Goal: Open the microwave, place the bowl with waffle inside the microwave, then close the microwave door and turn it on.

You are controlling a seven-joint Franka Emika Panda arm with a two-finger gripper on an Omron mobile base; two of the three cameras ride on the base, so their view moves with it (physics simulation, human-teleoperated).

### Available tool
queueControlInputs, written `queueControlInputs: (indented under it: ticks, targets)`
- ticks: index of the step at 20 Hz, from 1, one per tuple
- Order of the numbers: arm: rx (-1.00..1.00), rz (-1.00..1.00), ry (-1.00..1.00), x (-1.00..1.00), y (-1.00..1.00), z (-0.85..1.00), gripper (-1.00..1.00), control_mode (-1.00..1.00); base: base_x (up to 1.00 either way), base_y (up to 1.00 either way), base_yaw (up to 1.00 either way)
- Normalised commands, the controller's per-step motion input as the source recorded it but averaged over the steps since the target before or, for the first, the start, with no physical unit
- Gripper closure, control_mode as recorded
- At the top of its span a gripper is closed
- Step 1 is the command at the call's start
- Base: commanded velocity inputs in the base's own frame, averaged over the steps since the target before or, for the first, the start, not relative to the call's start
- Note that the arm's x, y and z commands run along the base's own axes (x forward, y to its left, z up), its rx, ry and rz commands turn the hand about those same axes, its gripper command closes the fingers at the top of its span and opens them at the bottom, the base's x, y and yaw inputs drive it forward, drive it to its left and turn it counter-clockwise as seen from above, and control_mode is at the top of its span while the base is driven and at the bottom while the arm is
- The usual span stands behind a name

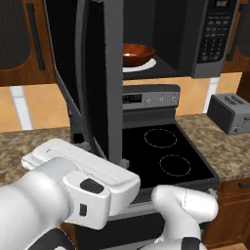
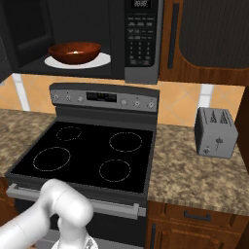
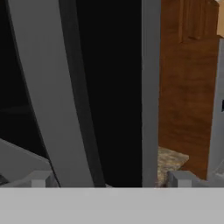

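Bowl [image 2: 74, 52] sits on the white plate [image 2: 99, 62] inside the microwave [image 2: 116, 39]. Microwave door [image 1: 95, 88] stands swung wide; a rigid hinged panel, likely best pushed at its free edge (handle bar [image 3: 81, 100] also serviceable). Pincer [image 3: 109, 181] released, spread astride the door's edge.

Even rendered light, dim microwave [image 2: 97, 29] cavity, soft low-resolution edges, no glare

reddish-brown glossy bowl [image 2: 74, 52] on white plate [image 2: 99, 62], dark grey microwave [image 2: 141, 41], black-glass door [image 1: 93, 83]. black stove [image 2: 87, 155] with pale dashed rings, speckled brown counter [image 2: 194, 175], grey toaster [image 2: 215, 132].
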Motion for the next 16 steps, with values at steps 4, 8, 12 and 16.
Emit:
queueControlInputs:
  ticks: [4,8,12,16]
  targets:
    - [0.04,0.0,0.09,0.01,-0.97,0.0,-1.0,-1.0,0.0,0.0,0.0]
    - [0.09,0.03,0.08,0.07,-0.99,0.0,-1.0,-1.0,0.0,0.0,0.0]
    - [0.07,0.07,0.05,0.09,-0.85,0.0,-1.0,-1.0,0.0,0.0,0.0]
    - [0.02,0.07,0.1,0.15,-0.67,0.0,-1.0,-1.0,0.0,0.0,0.0]
